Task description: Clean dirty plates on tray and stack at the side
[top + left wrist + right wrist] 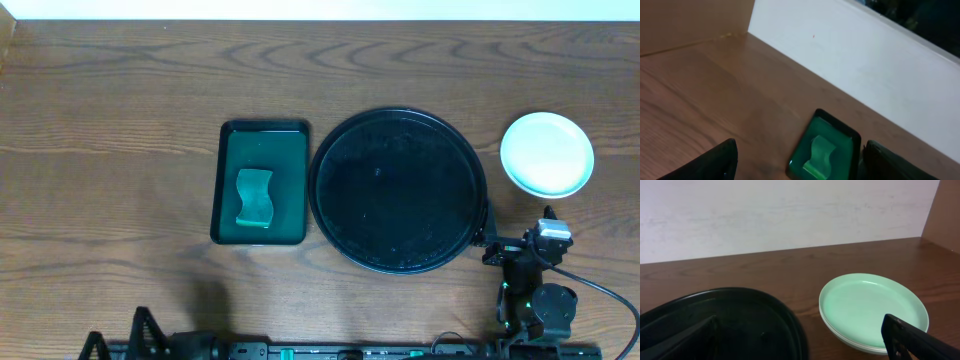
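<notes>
Black right arm (522, 285) (grey camera (554, 233), trailing cable (598, 288)).

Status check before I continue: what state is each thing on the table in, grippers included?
black tray: bare, no plate on it.
plates: stacked on the table to the right of the black tray; top one looks clean.
green tray: holds the sponge.
sponge: lying in the green tray, not gripped.
left gripper: open, holding nothing.
right gripper: open, holding nothing.
</notes>
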You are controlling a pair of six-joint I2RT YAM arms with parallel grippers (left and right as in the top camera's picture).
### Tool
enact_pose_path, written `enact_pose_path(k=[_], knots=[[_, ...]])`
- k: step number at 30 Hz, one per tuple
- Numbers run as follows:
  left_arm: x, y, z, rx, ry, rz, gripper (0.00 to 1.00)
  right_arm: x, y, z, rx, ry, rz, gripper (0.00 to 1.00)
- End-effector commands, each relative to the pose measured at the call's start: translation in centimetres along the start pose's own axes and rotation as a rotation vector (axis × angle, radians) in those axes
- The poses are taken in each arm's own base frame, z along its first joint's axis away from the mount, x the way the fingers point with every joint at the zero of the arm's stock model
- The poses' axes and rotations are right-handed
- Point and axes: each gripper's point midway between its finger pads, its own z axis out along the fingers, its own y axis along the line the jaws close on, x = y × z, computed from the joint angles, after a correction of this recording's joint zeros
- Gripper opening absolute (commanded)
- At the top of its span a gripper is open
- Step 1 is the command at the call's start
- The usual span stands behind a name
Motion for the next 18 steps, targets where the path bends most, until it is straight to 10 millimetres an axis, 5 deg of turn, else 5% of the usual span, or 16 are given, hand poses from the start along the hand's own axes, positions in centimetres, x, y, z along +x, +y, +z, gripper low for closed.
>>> enact_pose_path(k=[1,10,18], knots=[[0.7,0.0,1.7,-0.006,0.018,-0.022,0.80,0.0,-0.1,0.0,0.006,-0.001,0.012,0.99],[-2.7,-3.4,7.3,0.153,-0.182,-0.238,0.81,0.0,-0.1,0.0,0.006,-0.001,0.012,0.99],[-6.5,-6.8,10.0,0.457,-0.543,-0.413,0.81,0.0,-0.1,0.0,0.006,-0.001,0.012,0.99]])
